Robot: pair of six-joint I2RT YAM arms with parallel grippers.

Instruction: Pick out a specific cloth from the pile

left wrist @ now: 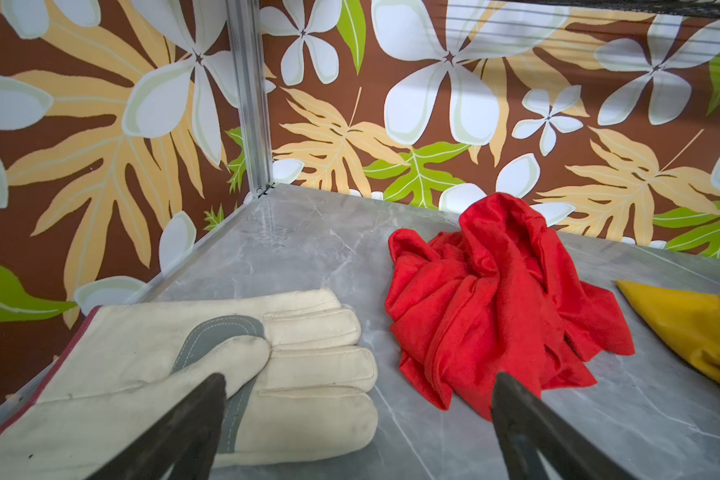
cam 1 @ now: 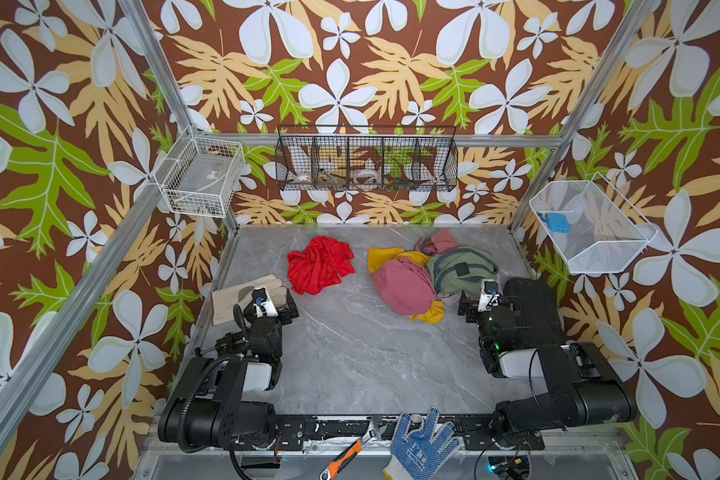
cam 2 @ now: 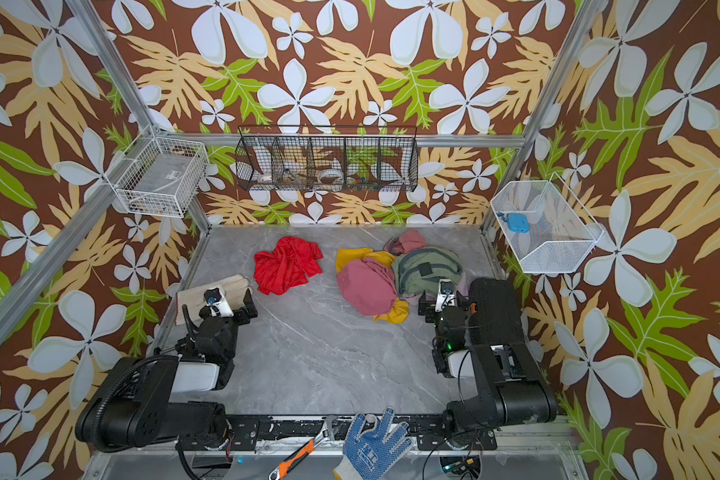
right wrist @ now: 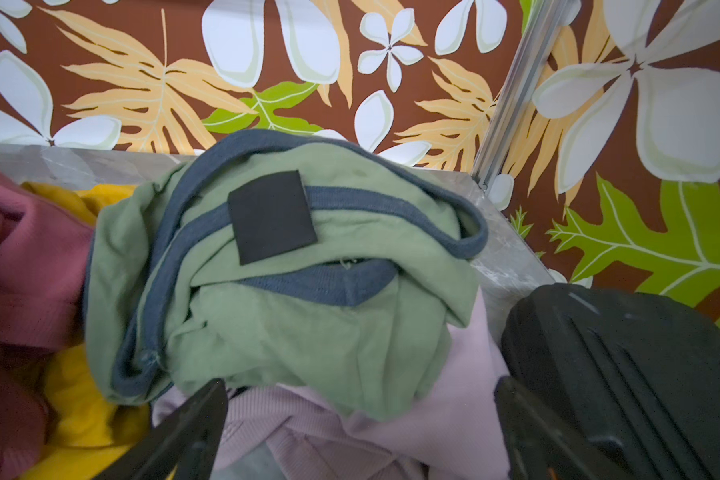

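The red cloth (cam 1: 319, 264) (cam 2: 287, 264) lies crumpled on the grey table, on its own, left of the pile (cam 1: 425, 274) (cam 2: 391, 278). The pile holds dusty pink, mustard yellow, olive green and pale lilac cloths. My left gripper (cam 1: 272, 308) (left wrist: 358, 380) is open and empty, low over the fingers of a cream work glove (left wrist: 184, 374). The red cloth (left wrist: 495, 299) lies just beyond one finger. My right gripper (cam 1: 481, 305) (right wrist: 360, 384) is open at the pile's near right edge. Lilac cloth (right wrist: 412, 424) lies between its fingers, below the green cloth (right wrist: 308, 291).
The cream glove (cam 1: 242, 295) lies by the table's left edge. A ribbed black object (cam 1: 528, 307) (right wrist: 620, 374) sits close to the right gripper's outer side. A blue dotted glove (cam 1: 422, 444) and a wrench (cam 1: 350, 451) lie on the front rail. Wire baskets (cam 1: 366, 160) hang on the walls.
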